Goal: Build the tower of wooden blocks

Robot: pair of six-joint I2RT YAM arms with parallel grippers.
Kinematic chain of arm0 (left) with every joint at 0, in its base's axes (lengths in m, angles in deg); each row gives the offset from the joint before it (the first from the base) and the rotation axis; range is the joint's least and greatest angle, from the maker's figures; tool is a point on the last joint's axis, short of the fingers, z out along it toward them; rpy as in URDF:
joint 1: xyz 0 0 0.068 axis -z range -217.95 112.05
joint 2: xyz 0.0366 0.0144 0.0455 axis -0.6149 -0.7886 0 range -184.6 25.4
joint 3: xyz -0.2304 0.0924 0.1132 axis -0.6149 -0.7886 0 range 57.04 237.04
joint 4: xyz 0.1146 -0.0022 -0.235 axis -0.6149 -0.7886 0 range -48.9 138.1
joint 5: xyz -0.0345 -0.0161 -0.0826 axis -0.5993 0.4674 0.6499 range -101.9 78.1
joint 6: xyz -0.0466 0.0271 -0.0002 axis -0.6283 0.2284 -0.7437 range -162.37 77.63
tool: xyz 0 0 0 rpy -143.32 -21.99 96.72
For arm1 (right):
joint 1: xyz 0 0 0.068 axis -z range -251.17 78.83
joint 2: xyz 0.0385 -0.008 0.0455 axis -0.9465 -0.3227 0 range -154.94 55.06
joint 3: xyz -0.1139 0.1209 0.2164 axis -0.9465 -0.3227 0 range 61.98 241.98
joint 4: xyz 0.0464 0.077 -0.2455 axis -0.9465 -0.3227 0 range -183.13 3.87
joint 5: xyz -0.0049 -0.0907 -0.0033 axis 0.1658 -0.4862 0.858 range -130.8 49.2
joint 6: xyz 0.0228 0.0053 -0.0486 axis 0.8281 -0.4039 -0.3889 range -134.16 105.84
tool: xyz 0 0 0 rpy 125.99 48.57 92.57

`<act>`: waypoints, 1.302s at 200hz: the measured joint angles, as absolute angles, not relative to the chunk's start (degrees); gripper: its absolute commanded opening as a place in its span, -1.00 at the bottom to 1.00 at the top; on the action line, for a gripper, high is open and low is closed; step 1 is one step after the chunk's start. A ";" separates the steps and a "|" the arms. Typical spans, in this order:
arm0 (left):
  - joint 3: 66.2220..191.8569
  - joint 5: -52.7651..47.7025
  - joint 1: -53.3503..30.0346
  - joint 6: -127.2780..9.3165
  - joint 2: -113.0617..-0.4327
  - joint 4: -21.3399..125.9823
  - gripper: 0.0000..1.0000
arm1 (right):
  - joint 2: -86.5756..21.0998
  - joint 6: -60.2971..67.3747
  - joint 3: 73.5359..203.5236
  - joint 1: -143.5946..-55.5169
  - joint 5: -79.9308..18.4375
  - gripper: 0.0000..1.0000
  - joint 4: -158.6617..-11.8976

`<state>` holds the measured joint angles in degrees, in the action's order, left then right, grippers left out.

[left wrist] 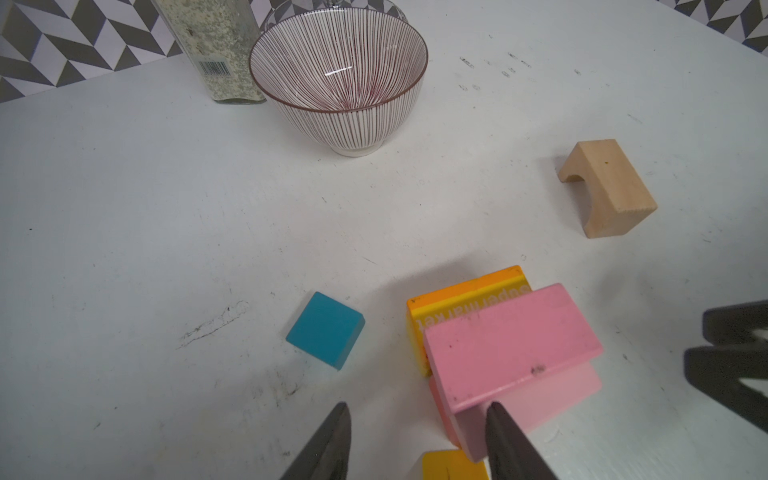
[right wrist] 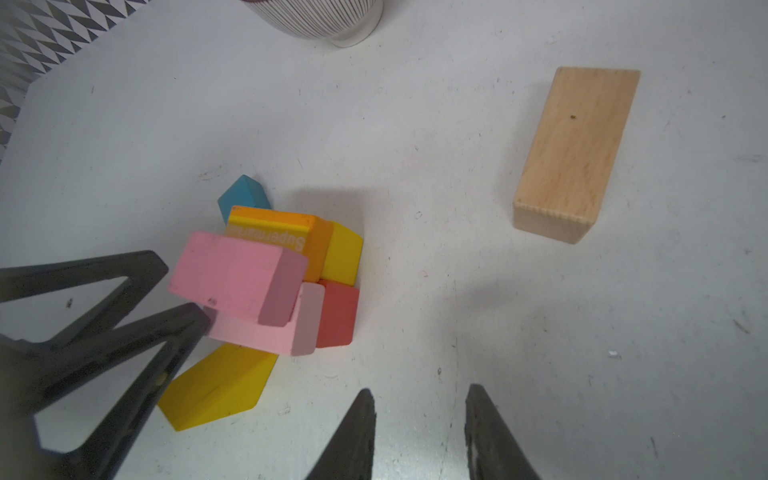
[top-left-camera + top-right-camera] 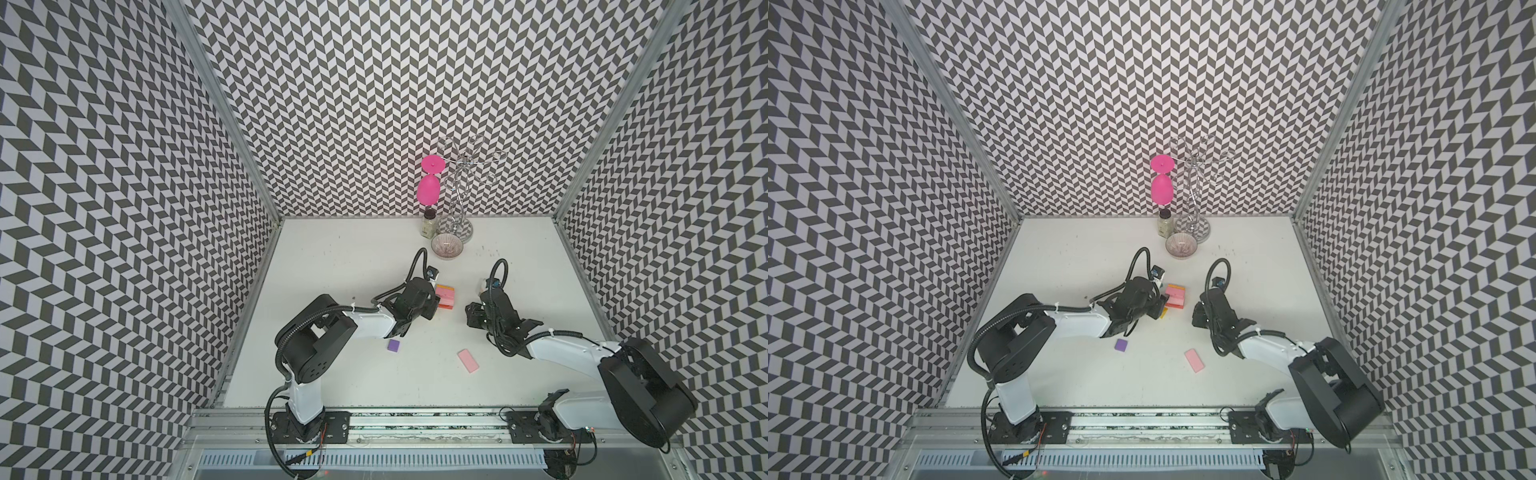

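Sitting on the white surface (image 3: 353, 270) btwn the two arms, your wood block tower (image 3: 445, 296) is a low, skewed pile. A pink slab (image 2: 232, 272) lies on top, askew over a paler pink slab (image 2: 257, 334), w/ a red block (image 2: 337, 312), an orange block printed "Supermarket" (image 2: 270, 232) and a yellow block (image 2: 343, 253) packed beside them.

Your L fingers (image 1: 509, 444) are spread at the pile's end facing the L arm. One tip touches the paler slab, the other is clear, nothing pinched. Your R fingers (image 2: 357, 436) are spread too, over bare surface, apart from the pile.

Loose pcs:
- a teal cube (image 1: 326, 328) and a yellow angled block (image 2: 216, 386) just beside the pile
- a plain wood arch block (image 1: 606, 187) near the R fingers
- a purple square block (image 3: 394, 344) and a second pink slab (image 3: 468, 360) nearer the arm bases

A red-striped bowl (image 1: 338, 79) stands toward the back wall.
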<state>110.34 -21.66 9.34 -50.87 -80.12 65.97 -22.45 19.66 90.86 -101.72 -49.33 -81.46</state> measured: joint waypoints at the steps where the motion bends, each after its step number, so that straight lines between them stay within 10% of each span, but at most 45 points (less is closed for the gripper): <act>1: 110.34 -21.66 9.34 -50.87 -80.12 65.97 0.07 | -22.43 19.66 90.86 -101.72 -49.33 -0.28 -81.46; 260: 106.56 -20.24 8.01 -52.75 -73.85 67.76 0.07 | -31.02 14.72 98.90 -101.72 -39.83 -0.51 -79.58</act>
